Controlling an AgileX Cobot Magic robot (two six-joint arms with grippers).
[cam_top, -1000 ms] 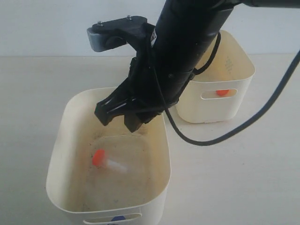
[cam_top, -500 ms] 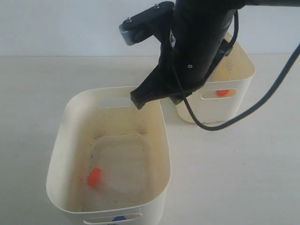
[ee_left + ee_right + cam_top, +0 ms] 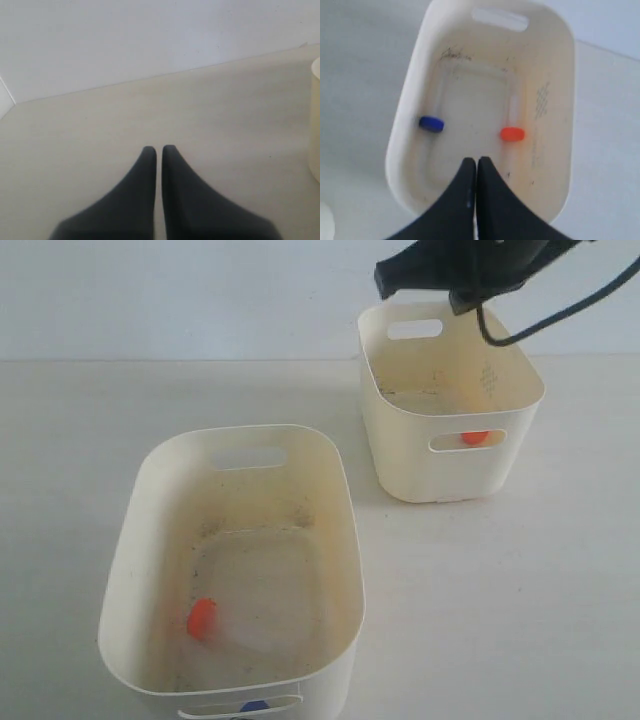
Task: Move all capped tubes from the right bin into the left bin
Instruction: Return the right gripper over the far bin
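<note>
right claw (image 3: 476, 161): jaws shut, nothing in them; hangs above right bin (image 3: 400, 460), pointing down into it.
left claw (image 3: 156, 149): jaws together, empty, over bare surface (image 3: 75, 125); not in exterior view.
right bin contents: two capped tubes on the floor, blue tube (image 3: 431, 123) and orange tube (image 3: 512, 133), well apart, one near each long wall.
left bin (image 3: 140, 560): one orange-capped tube (image 3: 203, 618) on its floor; a blue cap (image 3: 253, 706) shows through the near slot.
key relation: both tubes lie below and just ahead of the right claw tips, blue to one side, orange to the other. The tips line up with the gap between them.
long axis: clear bodies are faint; they seem to run along the bin's length, caps at the claw end. Not certain.
nearer arm: right, by far.
step: looks like the start of the next pick; two tubes to go.
next move needs: open jaws, shift sideways over one tube, close across its body.
risk: each tube sits near a wall, so a finger may foul it.
</note>
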